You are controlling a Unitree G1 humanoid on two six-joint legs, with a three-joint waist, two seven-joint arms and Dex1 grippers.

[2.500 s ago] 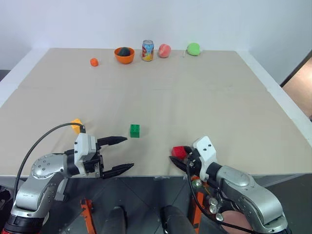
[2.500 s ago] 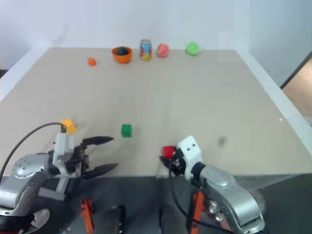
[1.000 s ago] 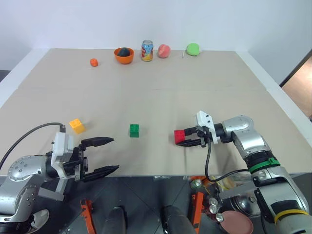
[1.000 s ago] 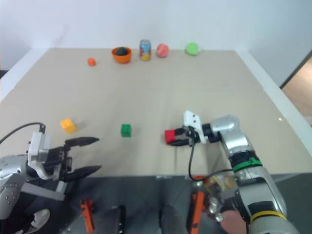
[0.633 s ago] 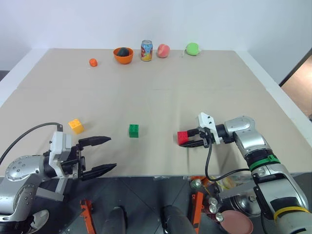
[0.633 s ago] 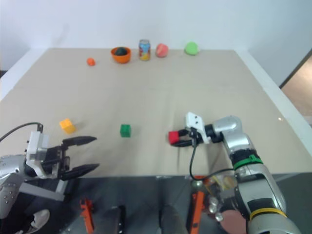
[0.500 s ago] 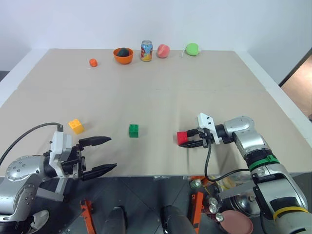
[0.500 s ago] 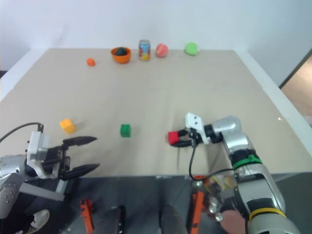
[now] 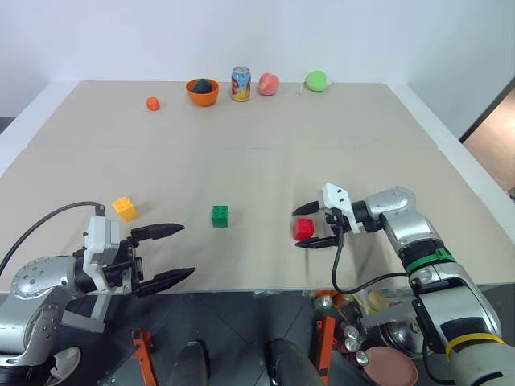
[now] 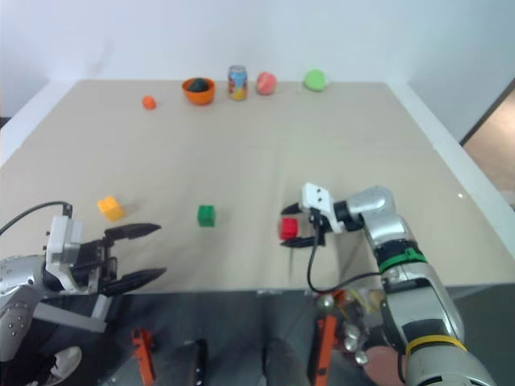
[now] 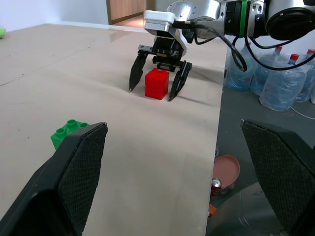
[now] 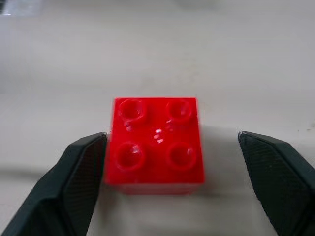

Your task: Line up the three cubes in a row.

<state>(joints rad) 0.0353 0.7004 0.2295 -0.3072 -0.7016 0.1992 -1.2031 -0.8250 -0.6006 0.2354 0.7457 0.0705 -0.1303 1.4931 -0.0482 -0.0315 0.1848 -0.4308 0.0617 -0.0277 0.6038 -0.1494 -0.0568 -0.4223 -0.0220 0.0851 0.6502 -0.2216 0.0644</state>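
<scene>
Released: right gripper (image 9: 315, 228) now spread around red cube (image 9: 303, 229) on counter (image 9: 265, 161). Green cube (image 9: 220, 215) left of red, yellow-orange cube (image 9: 124, 208) further left. Row roughly formed; left gripper (image 9: 175, 252) spread, idle.

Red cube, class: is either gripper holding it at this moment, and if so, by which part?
Nothing is held. The red cube sits on the table between the right gripper's open fingers; the left gripper is open too.
</scene>
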